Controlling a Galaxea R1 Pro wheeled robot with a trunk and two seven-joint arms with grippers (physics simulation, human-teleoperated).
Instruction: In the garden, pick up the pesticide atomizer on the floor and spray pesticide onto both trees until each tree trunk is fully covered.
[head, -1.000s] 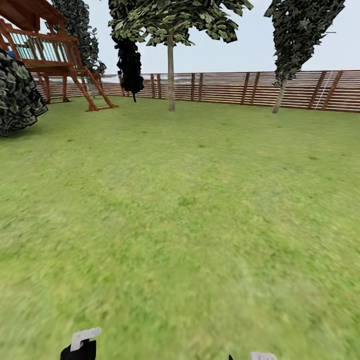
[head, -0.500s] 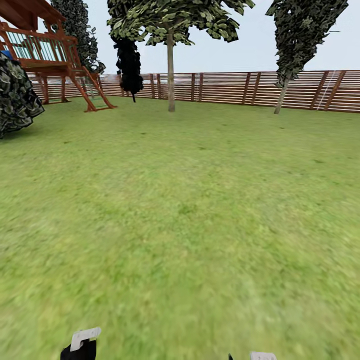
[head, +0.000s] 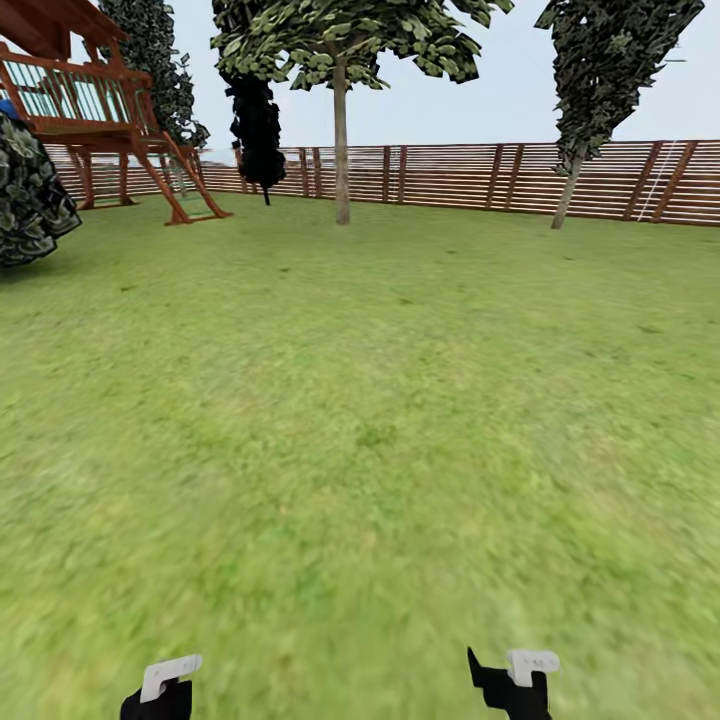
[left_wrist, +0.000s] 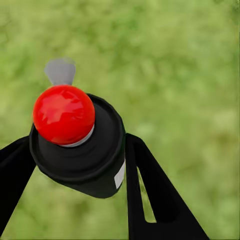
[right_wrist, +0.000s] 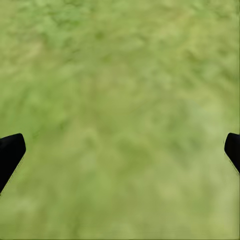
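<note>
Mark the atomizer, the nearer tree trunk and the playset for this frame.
atomizer (left_wrist: 64, 114): left wrist view, on its red top, between the pincer's fingers.
nearer tree trunk (head: 341, 150): head view, mid-height of the bare trunk.
playset (head: 80, 95): head view, on the railed deck.

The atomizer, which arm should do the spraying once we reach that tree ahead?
Left. The left gripper is already shut on the pesticide atomizer, red top up, while the right gripper is open over lawn. The tree trunk stands far ahead.
</note>
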